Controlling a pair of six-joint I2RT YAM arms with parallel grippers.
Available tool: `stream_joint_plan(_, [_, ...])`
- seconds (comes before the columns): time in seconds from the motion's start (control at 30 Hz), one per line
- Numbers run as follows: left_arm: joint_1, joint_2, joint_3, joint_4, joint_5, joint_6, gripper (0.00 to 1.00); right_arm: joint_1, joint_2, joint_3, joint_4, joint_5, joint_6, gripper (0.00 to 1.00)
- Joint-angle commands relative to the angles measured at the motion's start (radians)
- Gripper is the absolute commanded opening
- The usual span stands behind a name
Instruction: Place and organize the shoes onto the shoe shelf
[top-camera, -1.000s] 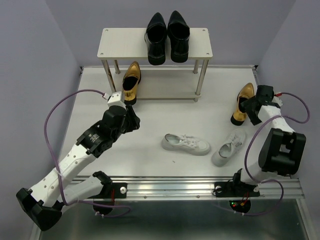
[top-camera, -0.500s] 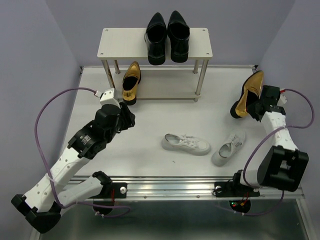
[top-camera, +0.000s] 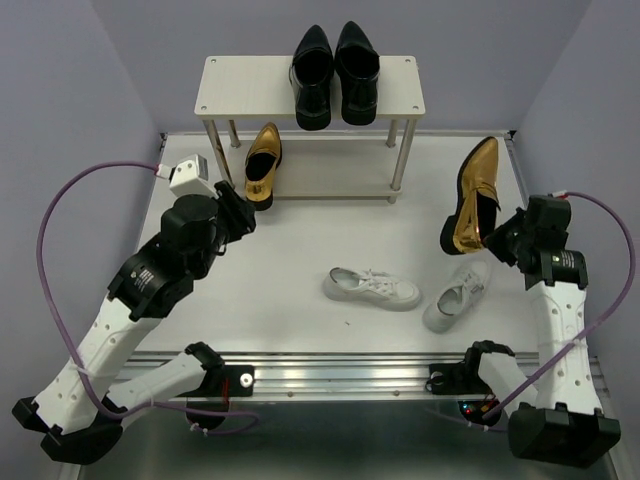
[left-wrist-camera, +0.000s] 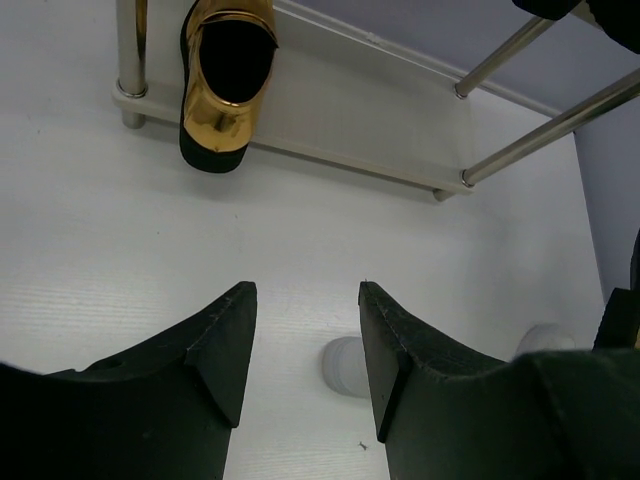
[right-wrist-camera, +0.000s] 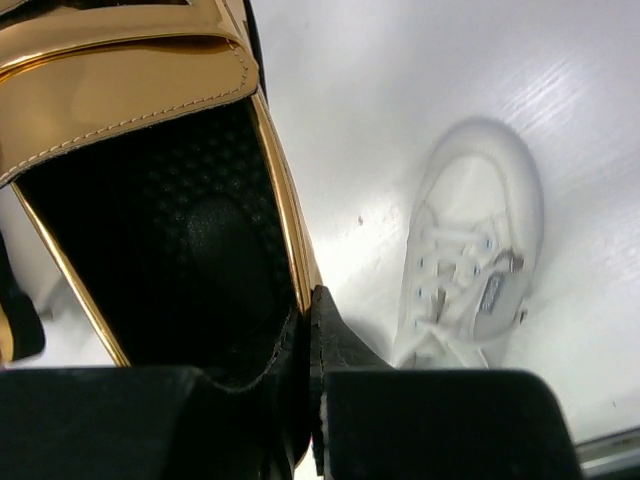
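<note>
Aloft, gold loafer (top-camera: 472, 195) in right claw (right-wrist-camera: 310, 340)

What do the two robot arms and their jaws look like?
The left arm and the right arm have white links and black joint housings. A purple cable loops beside each. The jaws are black and wedge-shaped, with textured inner faces.

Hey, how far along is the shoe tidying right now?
Half done. Both black shoes stand on top of the shelf and one gold loafer sits on its lower board. The right gripper is shut on the second gold loafer, lifted off the table; the left gripper is open and empty. Two white sneakers lie on the table, not yet shelved.
</note>
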Motion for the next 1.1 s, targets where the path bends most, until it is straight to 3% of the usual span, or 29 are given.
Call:
stream_joint_plan(0.0, [-0.005,0.022,0.045,-0.008,-0.043,-0.007,0.56,0.047,-0.079,0.018,-0.033,-0.066,-0.012,0.01])
stream_joint_plan(0.3, [-0.005,0.063,0.074,-0.008,-0.072,-0.029,0.56,0.090,-0.091,0.016,-0.043,-0.194,-0.057,0.01])
stream_joint_plan(0.73, [-0.002,0.198,0.172,-0.042,-0.090,-0.052,0.56,0.152,-0.081,0.010,-0.111,-0.408,-0.242,0.01])
stream_joint_plan(0.87, [0.004,0.232,0.232,-0.042,-0.098,-0.040,0.56,0.215,-0.062,-0.002,-0.105,-0.427,-0.262,0.01])
stream_joint_plan(1.07, [0.056,0.272,0.284,-0.066,-0.095,-0.026,0.56,0.467,-0.001,0.010,0.024,-0.278,-0.157,0.01])
